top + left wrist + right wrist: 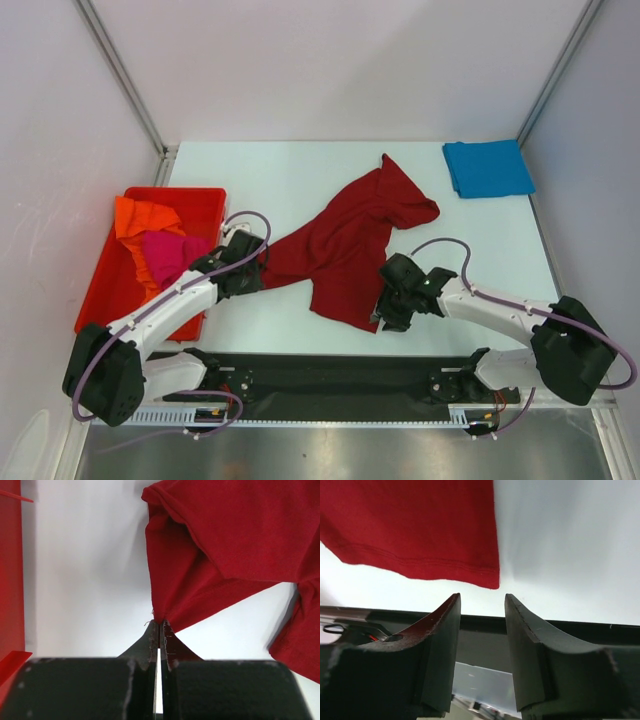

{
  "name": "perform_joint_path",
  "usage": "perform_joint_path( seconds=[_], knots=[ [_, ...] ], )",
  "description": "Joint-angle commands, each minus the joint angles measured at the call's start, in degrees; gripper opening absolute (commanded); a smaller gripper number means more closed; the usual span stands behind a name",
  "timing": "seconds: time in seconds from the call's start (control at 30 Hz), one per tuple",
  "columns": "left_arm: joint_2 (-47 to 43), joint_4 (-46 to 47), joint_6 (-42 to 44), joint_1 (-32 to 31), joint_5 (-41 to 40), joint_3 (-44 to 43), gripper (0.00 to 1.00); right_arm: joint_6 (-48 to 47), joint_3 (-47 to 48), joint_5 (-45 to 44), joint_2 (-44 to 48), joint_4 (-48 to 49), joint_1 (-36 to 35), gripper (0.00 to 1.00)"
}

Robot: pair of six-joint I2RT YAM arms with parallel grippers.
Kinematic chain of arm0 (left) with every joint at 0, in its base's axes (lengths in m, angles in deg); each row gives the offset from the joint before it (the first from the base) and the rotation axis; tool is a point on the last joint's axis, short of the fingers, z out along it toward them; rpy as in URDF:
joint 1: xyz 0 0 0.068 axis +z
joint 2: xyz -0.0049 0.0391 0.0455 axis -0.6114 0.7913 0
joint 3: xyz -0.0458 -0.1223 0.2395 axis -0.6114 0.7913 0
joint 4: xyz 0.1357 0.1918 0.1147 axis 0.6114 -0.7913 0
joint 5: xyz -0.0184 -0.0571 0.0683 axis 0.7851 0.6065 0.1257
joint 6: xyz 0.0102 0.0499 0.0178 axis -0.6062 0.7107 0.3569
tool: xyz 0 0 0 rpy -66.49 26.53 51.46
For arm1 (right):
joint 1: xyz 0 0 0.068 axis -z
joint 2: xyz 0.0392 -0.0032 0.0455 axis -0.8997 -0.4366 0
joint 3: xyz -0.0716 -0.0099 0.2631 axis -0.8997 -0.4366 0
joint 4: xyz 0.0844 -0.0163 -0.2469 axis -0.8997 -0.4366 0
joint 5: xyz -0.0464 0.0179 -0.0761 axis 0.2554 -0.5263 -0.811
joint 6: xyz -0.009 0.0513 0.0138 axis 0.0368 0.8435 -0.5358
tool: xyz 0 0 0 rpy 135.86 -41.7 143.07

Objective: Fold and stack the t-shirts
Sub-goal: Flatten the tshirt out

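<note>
Red tee (350, 240) lies crumpled at the middle of the table (290, 170). Blue tee (487, 168) sits folded at the far right corner. Orange tee (140, 215) and pink tee (168, 255) lie in the bin (100, 290) at left.

The left wrist view shows what the top view hides: left gripper (159, 626) fingers are pressed together, pinching a corner of the red tee.

In the right wrist view, right gripper (481, 611) fingers are spread. A hem corner lies just beyond them, not touching.

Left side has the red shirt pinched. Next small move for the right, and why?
Probably ease the right end effector forward onto the hem corner of the dark red t-shirt and close: its jaws stand open just short of it, while the left end effector pinches another edge.
</note>
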Motion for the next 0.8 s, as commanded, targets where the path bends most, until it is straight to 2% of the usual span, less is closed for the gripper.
perform_joint_path(
  seconds=[0.0,0.1,0.5,0.77],
  knots=[
    [-0.65,0.66,-0.63,0.5,0.08,0.65,0.0,7.78,-1.03,-2.17,-0.53,2.3,-0.49,0.45],
    [-1.08,0.75,-0.98,0.41,0.17,0.92,0.0,9.1,-1.21,-5.07,-0.09,0.19,-1.81,0.44],
    [-1.88,0.84,-1.42,0.5,-0.54,1.97,0.0,10.78,-1.56,-7.01,-5.27,0.79,-3.66,0.43],
    [-1.97,0.84,-1.51,0.41,-0.97,2.15,0.0,11.13,0.11,-6.92,-10.19,1.06,-3.83,0.36]
  ],
)
